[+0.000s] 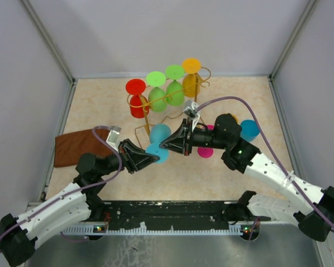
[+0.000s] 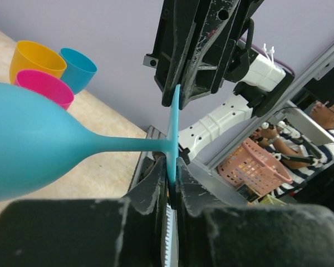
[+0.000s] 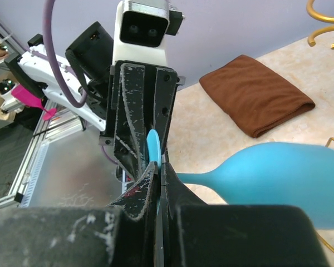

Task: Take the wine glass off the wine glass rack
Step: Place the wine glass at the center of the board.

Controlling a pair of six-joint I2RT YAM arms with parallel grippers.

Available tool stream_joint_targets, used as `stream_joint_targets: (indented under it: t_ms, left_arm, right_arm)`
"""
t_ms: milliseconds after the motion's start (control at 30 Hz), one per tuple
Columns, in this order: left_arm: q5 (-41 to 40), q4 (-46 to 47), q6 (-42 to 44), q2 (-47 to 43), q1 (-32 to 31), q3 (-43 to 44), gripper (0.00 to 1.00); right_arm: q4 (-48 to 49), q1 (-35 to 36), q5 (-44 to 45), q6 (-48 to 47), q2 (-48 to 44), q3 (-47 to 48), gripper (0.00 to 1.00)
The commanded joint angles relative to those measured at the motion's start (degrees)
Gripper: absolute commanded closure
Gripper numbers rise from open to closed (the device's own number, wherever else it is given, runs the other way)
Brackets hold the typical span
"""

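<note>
- Top view: the left gripper [image 1: 150, 157] and right gripper [image 1: 167, 143] meet nose to nose mid-frame. Both are pinched on the foot of the blue wine glass [image 1: 160, 133].
- The left arm comes up from the lower left with its elbow bent. The right arm swings in from the lower right, forearm pointing left.
- The glass sits just below the gold wine glass rack [image 1: 197, 92] in frame, off its top rails. Four coloured glasses [image 1: 156, 99] hang up there, and a brown cloth [image 1: 78, 146] lies at the left.
- Left wrist view: the left gripper [image 2: 171, 167] is at bottom centre, jaws nearly together and clamped on the lower edge of the thin foot, which shows edge-on.
- The right gripper [image 2: 177, 97] comes down from the top and nips the upper edge of the same foot.
- The wine glass's bowl [image 2: 28, 139] fills the left side, stem running level. Three cups [image 2: 44, 86] stand at the upper left.
- Right wrist view: the right gripper [image 3: 158, 169] is at the bottom, jaws squeezed tight on the foot. The left gripper [image 3: 147, 119] faces it from above, gripping too.
- The bowl [image 3: 289, 178] is at the lower right, the cloth [image 3: 256, 100] right of centre, and a curl of the rack [image 3: 325, 16] at the top right.
</note>
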Motion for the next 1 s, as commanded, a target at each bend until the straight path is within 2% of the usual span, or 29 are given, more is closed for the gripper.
stream_joint_targets:
  t_ms: [0, 33, 233, 333, 400, 500, 633, 767, 867, 967]
  left_arm:
    - [-0.23, 0.65, 1.97, -1.26, 0.10, 0.83, 0.96]
    - [0.01, 0.52, 2.41, -1.50, 0.11, 0.71, 1.00]
    - [1.12, -0.12, 5.80, -4.32, 0.11, -1.11, 1.00]
    - [4.31, -1.05, 9.05, -5.64, 0.10, -1.70, 1.00]
    - [7.15, -1.91, 10.90, -6.14, 0.11, -1.95, 1.00]
    - [12.28, -3.28, 12.19, -6.44, 0.11, -2.36, 1.00]
    - [22.47, -2.33, 13.67, -4.86, 0.06, -2.77, 1.00]
    - [27.24, -2.82, 15.66, -5.09, 0.12, -2.78, 1.00]
    - [27.95, -2.77, 18.25, -6.48, 0.04, -3.08, 1.00]
    - [28.95, -3.00, 21.64, -7.78, 0.02, -3.10, 1.00]
  right_arm:
    - [1.54, 0.66, -0.71, -1.45, -0.09, 2.17, 1.00]
    - [1.47, 0.60, -0.61, -1.53, -0.17, 2.19, 0.99]
    - [1.01, 0.59, 2.13, -2.45, -1.71, 1.81, 0.88]
    - [-0.32, 0.64, 3.22, -3.15, -2.18, 2.08, 0.74]
    - [-1.16, 0.65, 5.19, -3.65, -2.65, 2.23, 0.62]
    - [-2.29, 0.61, 12.27, -4.37, -4.38, 2.19, 0.46]
    - [-5.80, 0.44, 22.72, -5.48, -7.10, 2.07, 0.32]
    - [-10.73, -2.13, 30.00, -3.91, -9.09, 2.74, 0.23]
    - [-12.90, -8.58, 26.49, 0.94, -9.28, 2.77, 0.22]
    - [-10.40, -15.16, 16.32, 6.66, -9.32, 1.43, 0.22]
